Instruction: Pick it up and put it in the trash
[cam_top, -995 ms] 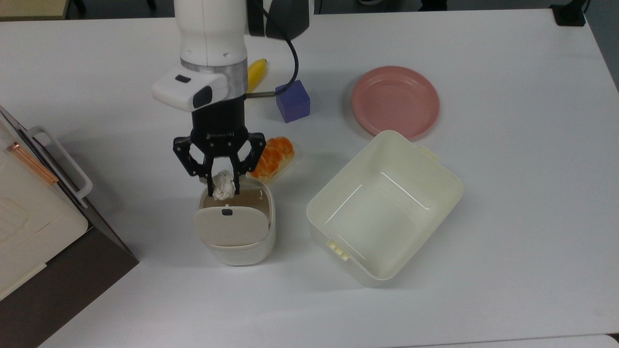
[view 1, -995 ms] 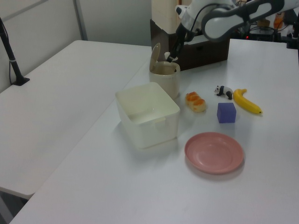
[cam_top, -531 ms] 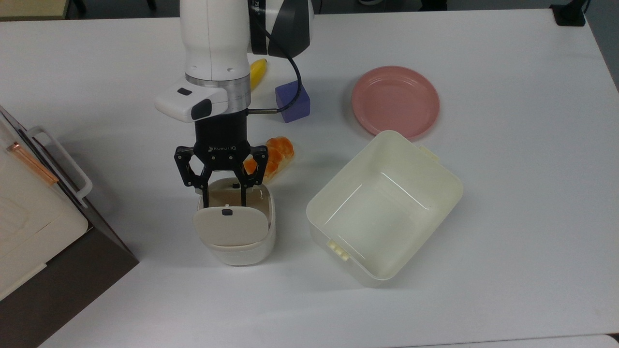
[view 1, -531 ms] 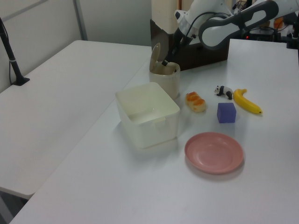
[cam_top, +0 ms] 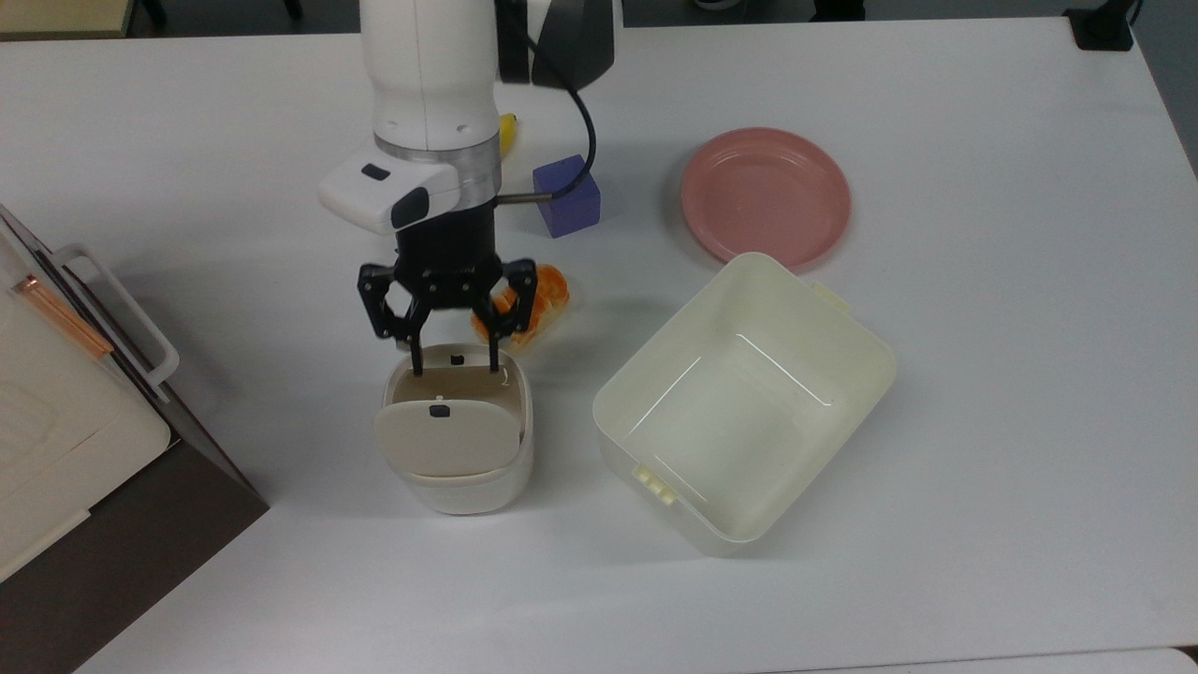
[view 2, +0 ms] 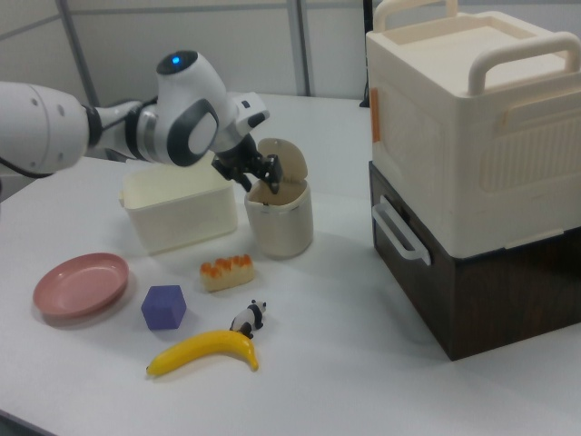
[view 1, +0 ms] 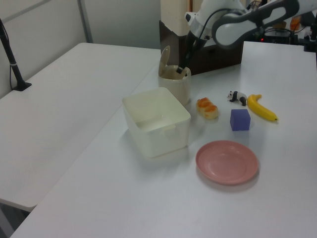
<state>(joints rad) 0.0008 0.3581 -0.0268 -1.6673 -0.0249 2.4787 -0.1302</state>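
The hand [cam_top: 451,370] hung over the open mouth of the trash [cam_top: 459,468], its two fingers [cam_top: 415,360] spread apart and gripping nothing, tips just above the rim in the top view. On the white surface [cam_top: 983,393] the large cream tub [cam_top: 744,402] sat to the top view's right of the trash, bare inside. The trash stood with its flap lid [cam_top: 447,435] tipped up; its inside looked tan and shadowed, and the paper wad could not be made out there or anywhere on the surface. The pink plate [cam_top: 765,194] lay beyond the tub with nothing on it. Smaller things sat on the surface: a banana [view 2: 204,352], a purple cube [cam_top: 567,196], a bread piece [cam_top: 529,304] just behind the hand, and a panda figurine [view 2: 248,318]. A second earlier the hand had clenched the wad over the trash; half a second earlier its fingers were already parted and bare.
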